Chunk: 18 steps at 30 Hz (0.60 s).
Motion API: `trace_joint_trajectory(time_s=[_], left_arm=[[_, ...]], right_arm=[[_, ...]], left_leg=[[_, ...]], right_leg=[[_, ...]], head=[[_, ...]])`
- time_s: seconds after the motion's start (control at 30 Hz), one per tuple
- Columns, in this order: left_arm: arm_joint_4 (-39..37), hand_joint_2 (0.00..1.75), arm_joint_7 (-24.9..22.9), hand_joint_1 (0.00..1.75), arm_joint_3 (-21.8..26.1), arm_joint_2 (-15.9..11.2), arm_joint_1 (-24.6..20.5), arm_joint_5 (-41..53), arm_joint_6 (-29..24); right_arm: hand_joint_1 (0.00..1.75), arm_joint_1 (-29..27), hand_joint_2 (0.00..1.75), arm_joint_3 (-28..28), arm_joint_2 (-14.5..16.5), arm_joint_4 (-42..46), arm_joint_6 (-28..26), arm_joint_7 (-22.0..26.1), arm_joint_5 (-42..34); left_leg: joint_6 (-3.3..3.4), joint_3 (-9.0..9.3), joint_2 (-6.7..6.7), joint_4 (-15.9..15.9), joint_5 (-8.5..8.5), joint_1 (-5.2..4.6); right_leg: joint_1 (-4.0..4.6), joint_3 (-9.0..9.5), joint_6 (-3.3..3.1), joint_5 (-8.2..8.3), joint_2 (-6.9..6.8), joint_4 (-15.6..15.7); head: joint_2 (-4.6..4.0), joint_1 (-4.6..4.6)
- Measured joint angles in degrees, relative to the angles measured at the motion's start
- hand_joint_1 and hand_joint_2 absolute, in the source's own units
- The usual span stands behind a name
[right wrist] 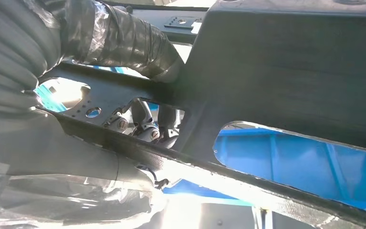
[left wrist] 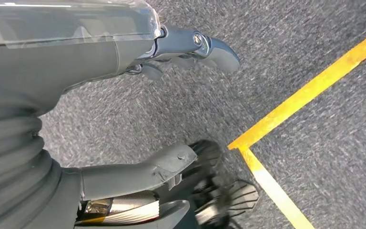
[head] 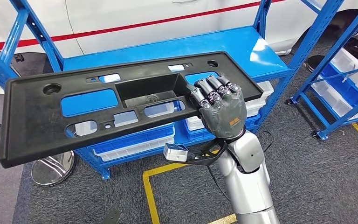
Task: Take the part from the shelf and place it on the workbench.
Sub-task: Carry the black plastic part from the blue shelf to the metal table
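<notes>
The shelf [head: 168,49] is blue, with a flat blue board and slanted blue posts, and behind the shelf there is a white car body [head: 121,14] with a red stripe. The floor [head: 317,177] before the shelf is grey carpet with yellow tape lines [head: 150,196].

The part [head: 37,121] is a long black plastic panel with many cut-outs and a deep pocket in the middle. It is in the air in front of the shelf, above the shelf's lower levels, and its long side runs along the shelf front. The blue board is visible through the openings.

The right hand [head: 219,109] holds the part at the end nearer to the shelf's right post. Its dark fingers [head: 212,86] are curled over the near edge of the part, into an opening. In the right wrist view the thumb [right wrist: 133,40] presses on the underside of the part [right wrist: 286,71], so the panel is pinched between thumb and fingers.

White bins [head: 256,105] with blue bins stand on the lower shelf level, under the part.

The left hand [left wrist: 171,52] hangs over the carpet [left wrist: 314,157], away from the shelf. Its fingers are apart and it holds nothing.
</notes>
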State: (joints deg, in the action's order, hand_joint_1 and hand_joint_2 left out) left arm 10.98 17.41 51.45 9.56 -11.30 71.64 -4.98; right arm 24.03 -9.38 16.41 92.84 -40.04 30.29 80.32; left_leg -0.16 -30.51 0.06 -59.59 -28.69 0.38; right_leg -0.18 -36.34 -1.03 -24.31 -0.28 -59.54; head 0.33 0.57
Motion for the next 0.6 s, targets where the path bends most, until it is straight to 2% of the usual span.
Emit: trace_joint_trajectory(time_s=[0.03, 0.1, 0.13, 0.17, 0.2, 0.27, 0.3, 0.33, 0.37, 0.43, 0.47, 0.5, 0.53, 0.6], left_arm=[[0.02, 1.75, 0.0, 0.0, -0.02, -0.01, -0.07, 0.03, 0.01], [0.02, 1.75, -0.01, 0.0, -0.04, -0.01, -0.05, 0.16, 0.02], [0.02, 1.75, -0.02, 0.0, -0.05, -0.01, -0.03, 0.24, 0.03], [0.03, 1.75, -0.03, 0.0, -0.07, -0.02, -0.05, 0.28, 0.03], [0.03, 1.75, -0.04, 0.0, -0.09, -0.02, -0.09, 0.31, 0.04], [0.04, 1.75, -0.06, 0.0, -0.14, -0.03, -0.13, 0.33, 0.04], [0.04, 1.75, -0.07, 0.0, -0.16, -0.03, -0.08, 0.35, 0.04], [0.04, 1.75, -0.08, 0.0, -0.2, -0.03, -0.03, 0.36, 0.04], [0.04, 1.75, -0.09, 0.0, -0.25, -0.03, 0.01, 0.37, 0.04], [0.04, 1.75, -0.1, 0.0, -0.35, -0.03, 0.01, 0.38, 0.04], [0.04, 1.75, -0.1, 0.0, -0.39, -0.03, 0.0, 0.38, 0.04], [0.05, 1.75, -0.09, 0.0, -0.4, -0.03, 0.0, 0.39, 0.04], [0.05, 1.75, -0.09, 0.0, -0.42, -0.03, 0.01, 0.39, 0.04], [0.06, 1.75, -0.09, 0.0, -0.43, -0.04, 0.06, 0.4, 0.04]], right_arm=[[1.75, 0.04, 1.75, 0.0, 0.0, 0.03, 0.0, 0.0, 0.01], [1.75, 0.06, 1.75, 0.01, -0.01, 0.04, 0.0, -0.01, 0.02], [1.75, 0.08, 1.75, 0.02, -0.01, 0.05, 0.0, -0.02, 0.01], [1.75, 0.09, 1.75, 0.02, -0.02, 0.05, 0.0, -0.02, 0.01], [1.75, 0.11, 1.75, 0.02, -0.02, 0.04, 0.0, -0.02, 0.01], [1.75, 0.06, 1.75, 0.02, -0.04, 0.02, 0.0, -0.02, 0.04], [1.75, 0.01, 1.75, 0.02, -0.07, 0.01, 0.0, -0.02, 0.06], [1.75, -0.03, 1.75, 0.03, -0.09, 0.01, 0.0, -0.03, 0.08], [1.75, -0.04, 1.75, 0.03, -0.1, 0.01, 0.0, -0.04, 0.09], [1.75, 0.01, 1.75, 0.02, -0.11, 0.01, 0.0, -0.05, 0.09], [1.75, 0.04, 1.75, 0.01, -0.1, 0.01, 0.0, -0.08, 0.09], [1.75, 0.06, 1.75, 0.0, -0.1, 0.02, 0.0, -0.13, 0.1], [1.75, 0.06, 1.75, 0.0, -0.09, 0.02, 0.0, -0.21, 0.1], [1.75, 0.05, 1.75, 0.0, -0.09, 0.01, 0.0, -0.38, 0.13]], left_leg=[[0.27, 0.62, -0.07, 1.26, -0.06, -0.17], [1.0, 0.41, -0.07, 1.78, 0.58, -0.18], [1.45, 0.22, 0.03, 2.05, 1.04, -0.09], [1.96, -0.09, 0.15, 2.3, 1.59, 0.0], [2.38, -0.53, 0.27, 2.47, 2.13, 0.07], [2.76, -1.75, 0.34, 2.38, 2.98, -0.14], [2.75, -2.4, 0.34, 2.26, 3.35, -0.2], [2.69, -3.08, 0.34, 2.05, 3.7, -0.22], [2.61, -3.76, 0.34, 1.76, 3.98, -0.22], [2.33, -4.92, 0.33, 1.04, 4.38, -0.2], [2.09, -5.37, 0.31, 0.72, 4.55, -0.23], [1.78, -5.67, 0.3, 0.49, 4.75, -0.28], [1.43, -5.88, 0.3, 0.38, 5.02, -0.32], [0.7, -6.11, 0.26, 0.31, 5.47, -0.3]], right_leg=[[0.02, -0.14, 0.35, 0.32, -0.01, 0.01], [-0.04, -0.36, 1.11, 0.71, -0.01, -0.15], [-0.03, -0.71, 1.46, 0.15, 0.05, -0.84], [-0.01, -1.34, 1.71, -1.3, 0.12, -2.39], [-0.01, -2.29, 1.89, -3.57, 0.2, -5.0], [-0.1, -4.33, 2.0, -8.32, 0.28, -11.57], [-0.15, -4.88, 2.06, -9.49, 0.27, -14.12], [-0.21, -4.61, 2.09, -9.47, 0.27, -15.01], [-0.28, -3.33, 2.1, -8.44, 0.26, -13.88], [-0.43, 1.44, 1.98, -6.0, 0.24, -7.06], [-0.34, 3.48, 1.81, -5.36, 0.27, -3.76], [-0.22, 4.7, 1.62, -5.22, 0.29, -1.54], [-0.06, 5.04, 1.37, -5.41, 0.32, -0.59], [-0.03, 4.74, 0.6, -4.77, 0.29, -0.26]], head=[[0.0, -0.01], [0.0, -0.02], [0.0, -0.04], [0.0, -0.04], [0.0, -0.06], [0.0, -0.05], [0.0, -0.06], [0.0, -0.05], [0.0, -0.06], [0.0, -0.05], [0.0, -0.04], [0.0, -0.04], [0.0, -0.03], [0.0, -0.03]])
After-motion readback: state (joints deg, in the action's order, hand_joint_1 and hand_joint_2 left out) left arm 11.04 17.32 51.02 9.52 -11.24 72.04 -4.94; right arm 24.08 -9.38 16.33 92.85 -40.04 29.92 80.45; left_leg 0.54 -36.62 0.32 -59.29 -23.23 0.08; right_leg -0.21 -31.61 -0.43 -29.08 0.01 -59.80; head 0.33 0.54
